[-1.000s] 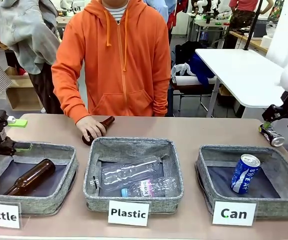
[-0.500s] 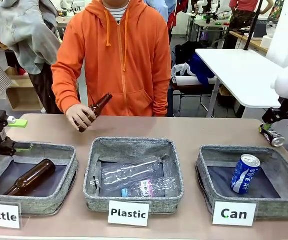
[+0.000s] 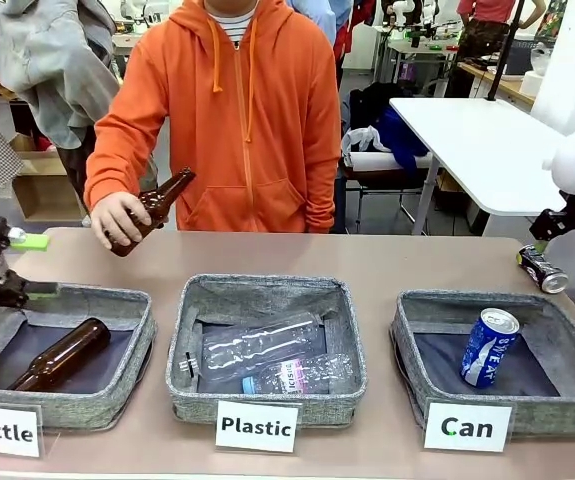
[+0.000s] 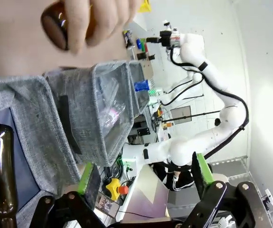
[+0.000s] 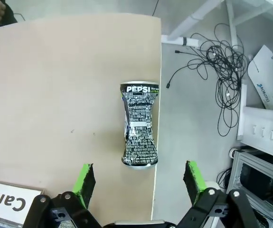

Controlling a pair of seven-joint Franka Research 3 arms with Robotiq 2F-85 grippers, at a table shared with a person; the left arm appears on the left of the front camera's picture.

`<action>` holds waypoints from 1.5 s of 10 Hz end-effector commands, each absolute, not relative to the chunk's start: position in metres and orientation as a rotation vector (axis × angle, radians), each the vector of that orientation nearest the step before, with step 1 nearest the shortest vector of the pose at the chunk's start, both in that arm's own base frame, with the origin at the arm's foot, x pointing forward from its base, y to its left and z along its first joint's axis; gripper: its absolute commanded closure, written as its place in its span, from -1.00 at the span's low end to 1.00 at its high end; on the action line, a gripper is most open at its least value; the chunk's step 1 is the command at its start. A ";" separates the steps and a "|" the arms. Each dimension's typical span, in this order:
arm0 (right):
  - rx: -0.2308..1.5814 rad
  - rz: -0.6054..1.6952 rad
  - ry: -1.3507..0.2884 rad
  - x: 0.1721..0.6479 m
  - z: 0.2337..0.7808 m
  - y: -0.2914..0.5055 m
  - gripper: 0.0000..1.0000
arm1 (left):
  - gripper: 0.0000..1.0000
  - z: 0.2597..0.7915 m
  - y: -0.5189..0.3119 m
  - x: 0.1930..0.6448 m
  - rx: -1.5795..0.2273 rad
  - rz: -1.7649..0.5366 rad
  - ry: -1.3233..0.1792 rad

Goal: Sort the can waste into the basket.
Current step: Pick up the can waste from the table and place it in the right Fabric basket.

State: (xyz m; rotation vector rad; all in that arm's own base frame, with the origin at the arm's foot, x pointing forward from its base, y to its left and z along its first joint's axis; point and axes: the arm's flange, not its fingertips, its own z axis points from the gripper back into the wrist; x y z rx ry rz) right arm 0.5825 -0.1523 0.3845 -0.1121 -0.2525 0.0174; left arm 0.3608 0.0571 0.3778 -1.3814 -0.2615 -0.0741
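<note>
A blue can [image 3: 489, 346] already leans in the Can basket [image 3: 407, 330]. Beyond it, the right gripper [image 5: 138, 176] hangs with fingers spread wide and empty over a dented black can [image 5: 139, 124] at the tabletop [image 5: 60, 95] edge; a glancing touch could roll it off.

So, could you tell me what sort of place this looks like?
Probably a robotics lab set up for waste sorting: signed baskets on a table, a white robot arm, and cables on the floor.
</note>
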 end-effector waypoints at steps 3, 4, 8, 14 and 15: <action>-0.090 0.053 -0.274 0.594 0.382 -0.158 -1.00 | -1.00 0.486 0.142 0.298 -1.568 -0.027 -0.459; -0.079 0.059 -0.274 0.594 0.384 -0.157 -1.00 | -1.00 0.491 0.160 0.289 -1.570 0.008 -0.462; -0.054 0.065 -0.294 0.597 0.389 -0.157 -1.00 | -1.00 0.472 0.202 0.292 -1.624 0.096 -0.431; 0.046 0.087 -0.365 0.617 0.369 -0.167 -1.00 | -1.00 0.436 0.218 0.319 -1.647 0.183 -0.399; 0.057 0.084 -0.373 0.620 0.365 -0.170 -1.00 | -1.00 0.437 0.221 0.318 -1.654 0.185 -0.410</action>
